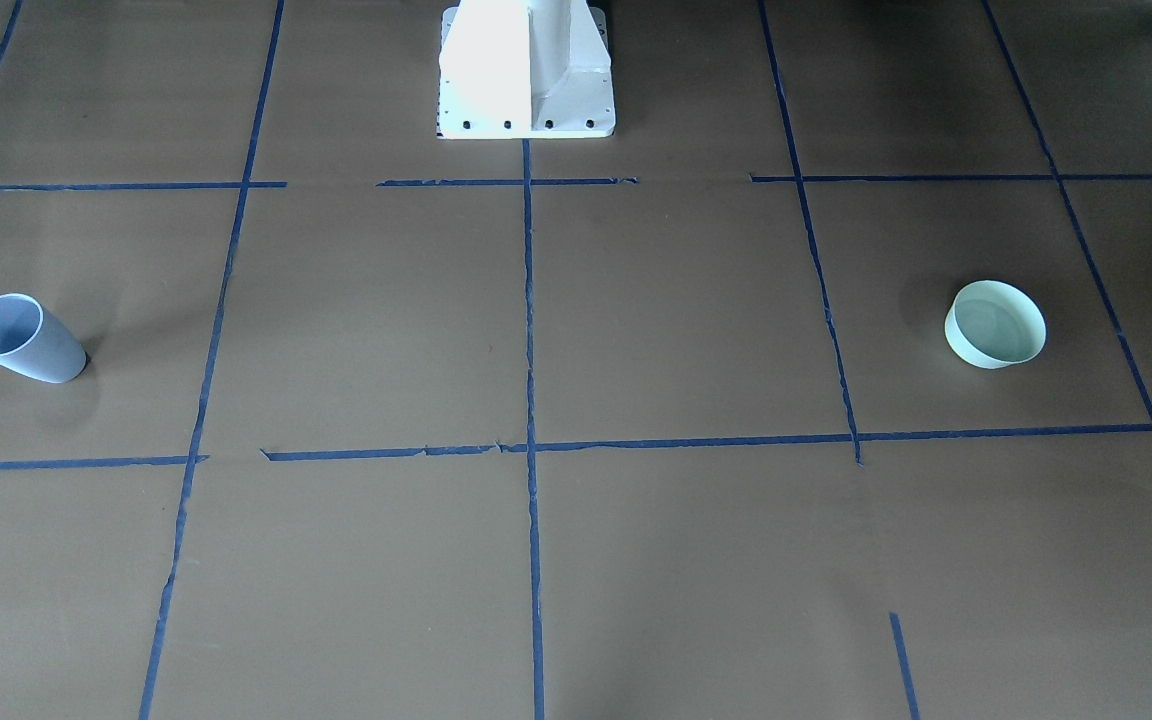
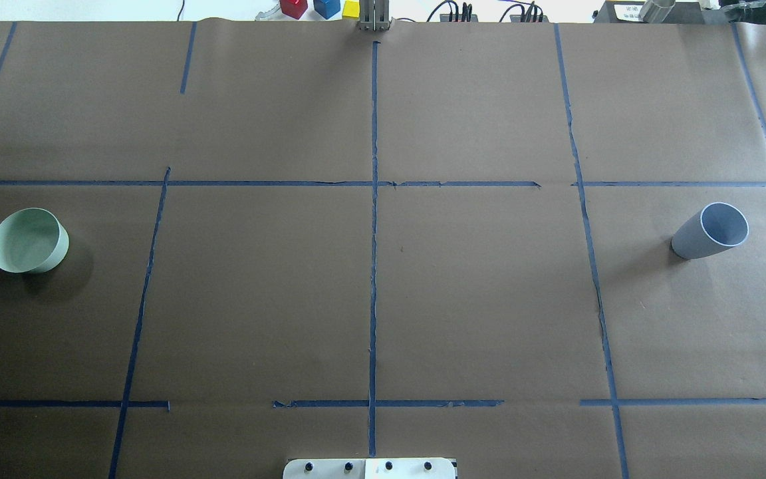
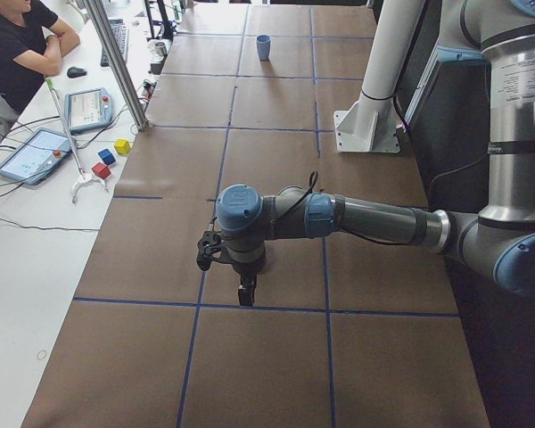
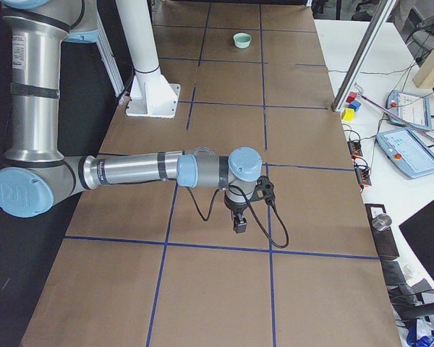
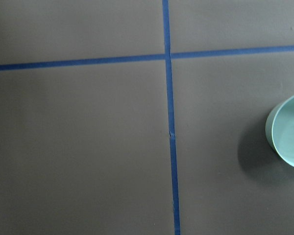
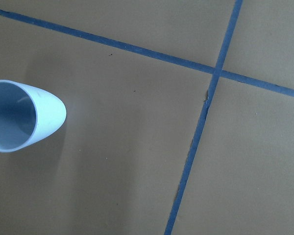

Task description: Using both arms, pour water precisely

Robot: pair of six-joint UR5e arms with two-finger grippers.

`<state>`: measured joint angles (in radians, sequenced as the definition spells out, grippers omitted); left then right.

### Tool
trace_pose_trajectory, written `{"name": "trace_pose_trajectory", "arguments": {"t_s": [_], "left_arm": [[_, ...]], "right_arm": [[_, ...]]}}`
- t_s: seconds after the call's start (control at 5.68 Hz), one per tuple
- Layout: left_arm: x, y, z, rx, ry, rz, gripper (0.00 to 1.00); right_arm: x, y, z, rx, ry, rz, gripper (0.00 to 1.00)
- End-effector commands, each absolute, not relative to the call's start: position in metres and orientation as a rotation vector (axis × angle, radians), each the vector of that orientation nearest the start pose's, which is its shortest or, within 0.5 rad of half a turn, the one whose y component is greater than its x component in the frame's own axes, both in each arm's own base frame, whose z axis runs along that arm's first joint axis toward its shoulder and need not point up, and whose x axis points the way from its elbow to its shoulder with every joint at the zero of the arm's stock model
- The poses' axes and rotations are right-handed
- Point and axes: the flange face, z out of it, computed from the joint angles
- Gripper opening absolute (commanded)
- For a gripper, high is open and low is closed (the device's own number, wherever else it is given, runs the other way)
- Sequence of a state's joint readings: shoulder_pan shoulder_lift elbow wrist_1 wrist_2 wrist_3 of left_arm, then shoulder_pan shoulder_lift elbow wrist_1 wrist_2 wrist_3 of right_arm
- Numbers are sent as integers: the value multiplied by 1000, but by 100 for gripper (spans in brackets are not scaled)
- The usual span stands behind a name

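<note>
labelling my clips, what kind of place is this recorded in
Most likely a robotics lab: the left arm and right arm reach over a brown table gridded with blue tape, and control tablets lie on the side desk.

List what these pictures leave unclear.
Left gripper: only in the left side view, small; open or shut unclear.
Right gripper: likewise, right side view.
Cup: cut off by the right wrist view's edge; water level unreadable.
Bowl: cut off by the left wrist view's edge.
</note>
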<state>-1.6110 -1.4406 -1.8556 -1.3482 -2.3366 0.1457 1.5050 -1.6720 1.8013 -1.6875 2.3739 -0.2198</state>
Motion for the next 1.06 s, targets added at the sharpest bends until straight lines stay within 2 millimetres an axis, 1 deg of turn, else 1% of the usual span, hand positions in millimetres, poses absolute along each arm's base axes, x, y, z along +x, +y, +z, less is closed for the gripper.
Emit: {"name": "trace_pose_trajectory", "arguments": {"t_s": [0.0,0.18,0.88], "left_arm": [[-81,-412,603,-10,762,70,100],[-80,-401,606,-19,762,67,100],[-80,-401,606,-23,761,67,100]], "right_arm": [[33,-450,603,76,-802,-278,100],[33,-450,602,77,-801,-278,100],[34,-449,603,77,-780,-280,100]]}}
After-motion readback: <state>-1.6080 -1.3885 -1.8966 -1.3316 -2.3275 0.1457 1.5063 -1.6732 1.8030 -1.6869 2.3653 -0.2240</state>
